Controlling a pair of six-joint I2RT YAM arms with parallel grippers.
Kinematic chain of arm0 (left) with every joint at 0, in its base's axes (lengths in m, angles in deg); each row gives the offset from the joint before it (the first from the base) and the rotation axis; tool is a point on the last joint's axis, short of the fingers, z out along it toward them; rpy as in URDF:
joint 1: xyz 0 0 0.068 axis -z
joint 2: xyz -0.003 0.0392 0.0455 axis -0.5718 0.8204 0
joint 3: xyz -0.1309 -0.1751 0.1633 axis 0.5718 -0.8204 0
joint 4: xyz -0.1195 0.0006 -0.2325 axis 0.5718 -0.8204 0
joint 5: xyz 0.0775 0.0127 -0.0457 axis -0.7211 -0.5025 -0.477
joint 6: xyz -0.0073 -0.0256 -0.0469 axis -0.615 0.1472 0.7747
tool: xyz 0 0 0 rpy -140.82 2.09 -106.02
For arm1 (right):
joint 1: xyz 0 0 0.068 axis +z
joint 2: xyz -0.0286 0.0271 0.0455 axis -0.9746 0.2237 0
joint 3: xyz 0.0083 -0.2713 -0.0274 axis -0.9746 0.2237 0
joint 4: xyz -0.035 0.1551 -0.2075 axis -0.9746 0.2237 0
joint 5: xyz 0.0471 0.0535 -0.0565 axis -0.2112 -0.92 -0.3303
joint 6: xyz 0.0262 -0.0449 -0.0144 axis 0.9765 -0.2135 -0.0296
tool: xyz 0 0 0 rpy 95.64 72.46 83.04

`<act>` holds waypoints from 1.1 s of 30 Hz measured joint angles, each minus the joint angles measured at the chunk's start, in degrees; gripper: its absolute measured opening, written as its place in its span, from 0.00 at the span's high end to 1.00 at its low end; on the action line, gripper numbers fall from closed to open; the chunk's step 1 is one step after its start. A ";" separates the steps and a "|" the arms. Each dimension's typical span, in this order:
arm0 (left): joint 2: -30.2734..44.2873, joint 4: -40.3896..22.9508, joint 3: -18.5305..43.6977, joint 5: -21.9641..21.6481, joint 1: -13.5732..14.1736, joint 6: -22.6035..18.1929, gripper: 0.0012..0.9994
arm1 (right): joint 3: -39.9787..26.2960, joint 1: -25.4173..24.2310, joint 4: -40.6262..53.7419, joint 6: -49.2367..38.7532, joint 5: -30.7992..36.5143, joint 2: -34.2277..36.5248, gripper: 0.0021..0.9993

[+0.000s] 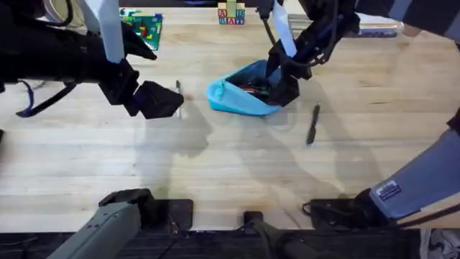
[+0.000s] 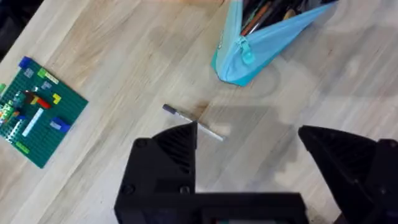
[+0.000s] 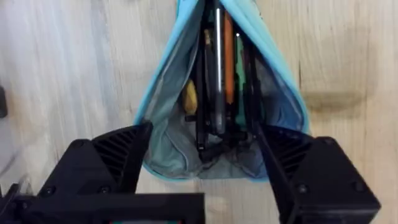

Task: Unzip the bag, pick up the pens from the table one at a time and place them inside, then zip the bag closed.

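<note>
The right gripper (image 3: 202, 146) stands with its jaws spread wide on either side of the bag's (image 3: 217, 93) open mouth, gripping nothing; placed so, it seems either to be propping the opening apart or to have just let something fall in. Between the fingers the dark inside shows several pens and pencils already lying lengthwise. In the overhead view this gripper (image 1: 282, 85) sits at the upper centre, its arm slanting down from the upper right onto the right end of the bag (image 1: 241, 97), wrist tipped so the fingers point down into the pouch.

The left gripper (image 2: 249, 143) is also released, jaws wide apart, hovering above the table (image 2: 124, 62) with one thin pen (image 2: 191, 121) lying just beyond one fingertip. That pose reads as lining up for a pick. In the overhead view the left gripper (image 1: 169, 101) is left of centre, its arm reaching in level from the left edge, and the pen (image 1: 179, 89) shows just beside its tip.

A second dark pen (image 1: 313, 124) lies on the table (image 1: 230, 173) right of centre, below and apart from the bag. A green brick plate (image 2: 34, 112) sits at the wrist view's left edge. The zip is open; two pens are yet to go in.
</note>
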 joint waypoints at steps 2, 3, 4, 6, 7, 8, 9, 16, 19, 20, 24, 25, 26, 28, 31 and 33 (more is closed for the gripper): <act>0.00 0.01 0.00 0.00 0.00 0.00 0.00 | 0.00 0.00 0.00 -0.01 -0.02 0.00 0.00; 0.00 0.00 0.00 0.00 0.00 0.00 0.00 | 0.00 0.00 0.00 0.00 -0.02 0.00 0.00; 0.00 0.02 0.00 0.00 0.00 0.00 0.00 | 0.00 0.00 0.00 0.00 -0.04 0.00 0.00; 0.00 0.02 0.00 0.00 0.00 -0.02 0.01 | 0.00 0.00 0.02 0.00 -0.04 0.00 0.00; 0.00 0.00 0.00 0.00 0.00 0.00 0.00 | 0.00 0.00 0.02 0.00 -0.04 0.00 0.00; 0.00 0.00 0.00 0.00 0.00 0.00 0.00 | 0.00 0.00 0.02 0.10 -0.04 0.00 0.00; 0.00 0.01 0.00 0.00 0.00 0.00 0.00 | 0.00 0.00 0.00 0.47 -0.06 0.00 0.00; 0.00 0.00 0.00 0.00 0.00 0.00 0.00 | -1.85 0.00 0.17 9.08 0.00 -0.60 0.00; 0.00 0.00 0.00 0.00 0.00 0.00 0.00 | -3.39 0.00 0.20 14.70 1.36 -2.78 0.00; 0.00 0.00 0.00 0.00 0.00 0.00 0.00 | -4.07 0.00 0.29 16.84 2.35 -3.84 0.00; 0.00 0.00 0.00 0.00 0.00 0.00 0.00 | -6.52 0.00 2.70 24.64 6.79 -8.34 0.00; -0.01 0.00 0.00 0.00 0.00 0.00 0.00 | -6.89 -0.01 3.67 26.48 7.79 -9.47 0.00; 0.00 0.00 0.00 0.00 0.00 0.00 0.00 | -7.08 -0.02 4.57 28.47 8.75 -10.71 0.00; 0.00 0.00 0.00 0.00 0.00 0.00 0.00 | -7.23 0.00 5.90 32.58 10.04 -12.96 0.00; 0.00 0.01 0.00 0.00 0.00 0.00 0.00 | -7.26 0.00 7.31 40.19 11.21 -16.28 0.00; 0.00 0.02 0.00 0.00 0.00 0.00 0.01 | -7.26 0.00 8.05 45.06 11.72 -18.53 0.00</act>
